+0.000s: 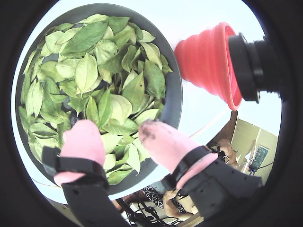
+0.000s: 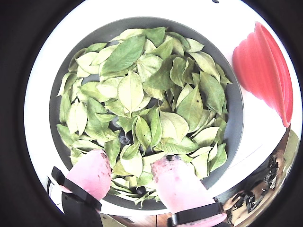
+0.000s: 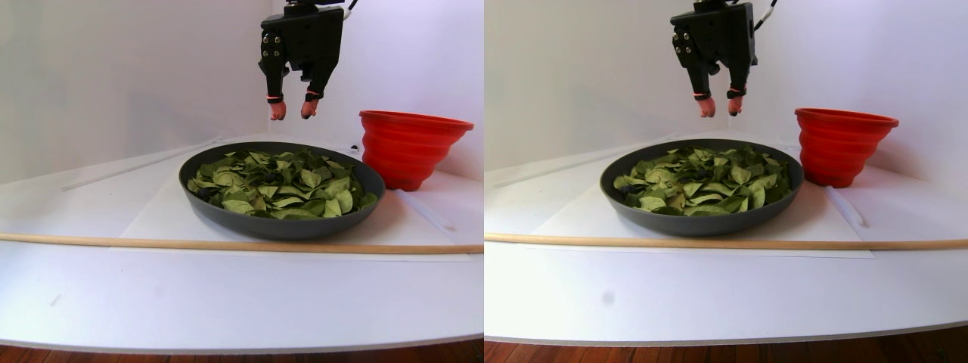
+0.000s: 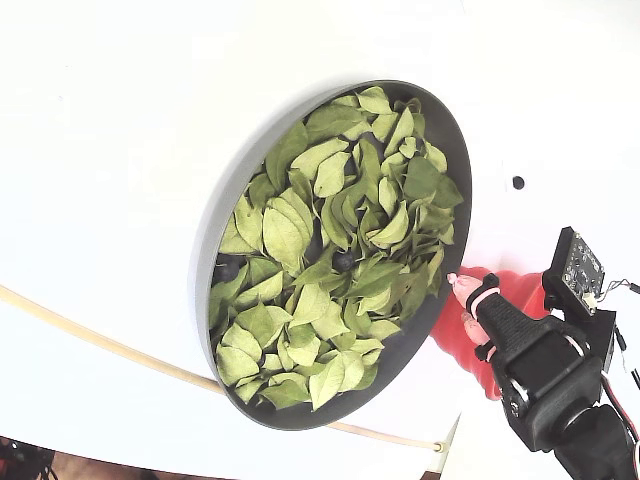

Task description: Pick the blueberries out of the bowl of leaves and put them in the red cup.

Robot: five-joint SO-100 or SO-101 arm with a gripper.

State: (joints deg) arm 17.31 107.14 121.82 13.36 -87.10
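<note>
The dark grey bowl (image 3: 280, 225) is full of light-green leaves (image 2: 142, 85). A few dark blueberries peek out between them, one (image 2: 125, 139) just ahead of my fingertips and others (image 4: 343, 261) (image 4: 228, 268) in the fixed view. My gripper (image 3: 291, 110) hangs well above the bowl's far rim on the cup side. It is open, and nothing sits between its pink fingertips (image 1: 85, 135). The red cup (image 3: 408, 147) stands upright right beside the bowl. In the fixed view the gripper (image 4: 463, 300) partly covers the red cup (image 4: 450, 340).
A thin wooden rod (image 3: 227, 244) lies across the white table in front of the bowl. A flat black dot (image 4: 518, 182) marks the table past the bowl. White walls stand close behind. A second camera lens (image 1: 253, 66) juts in over the cup.
</note>
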